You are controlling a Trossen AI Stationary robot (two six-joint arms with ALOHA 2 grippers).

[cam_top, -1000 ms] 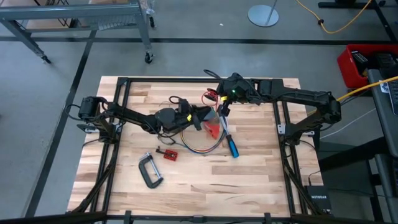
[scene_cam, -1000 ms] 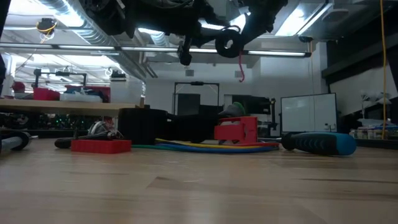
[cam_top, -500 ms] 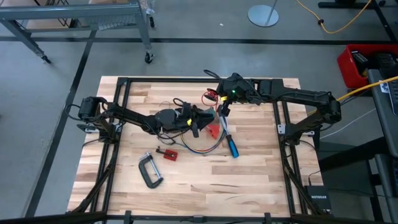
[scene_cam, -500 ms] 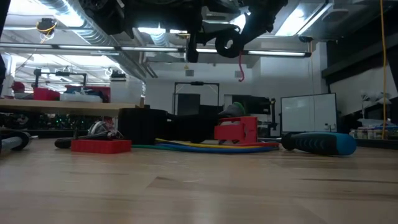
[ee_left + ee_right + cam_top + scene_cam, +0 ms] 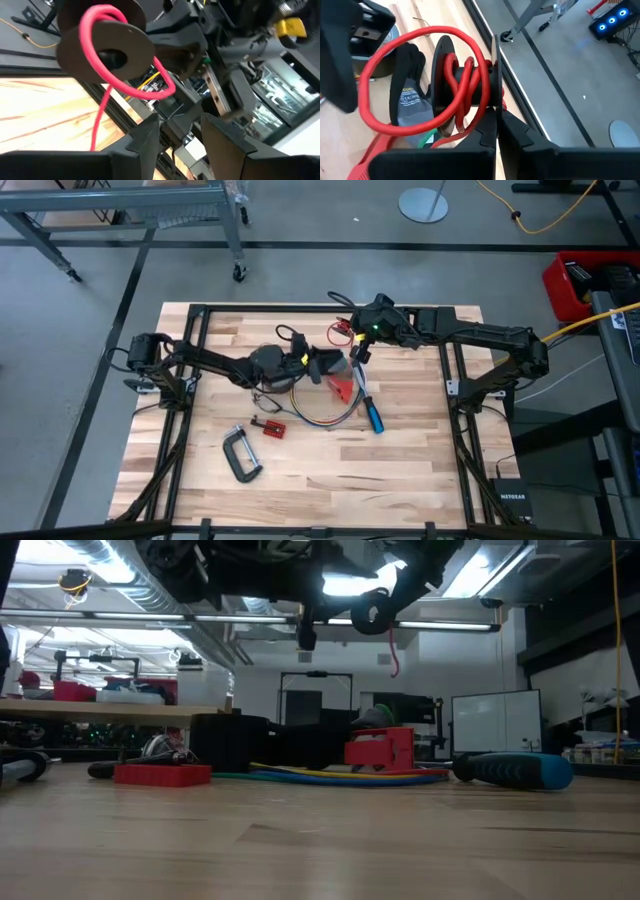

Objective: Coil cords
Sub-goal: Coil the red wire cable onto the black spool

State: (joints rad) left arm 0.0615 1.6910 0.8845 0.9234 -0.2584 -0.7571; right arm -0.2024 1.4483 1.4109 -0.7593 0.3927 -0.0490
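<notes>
Here, above the table's [image 5: 400, 470] middle, the right gripper [image 5: 496, 131] pinches a black spool [image 5: 470, 85] wound with red cord [image 5: 410, 75]; the left gripper [image 5: 180, 131], fingers spread, faces it holding nothing; the multicoloured cord [image 5: 325, 418] lies coiled on the wood beside the blue-handled screwdriver [image 5: 372, 416].

Workshop or lab: concrete floor [image 5: 80, 330], metal bench frame [image 5: 120, 205], whiteboard [image 5: 485, 720]
</notes>
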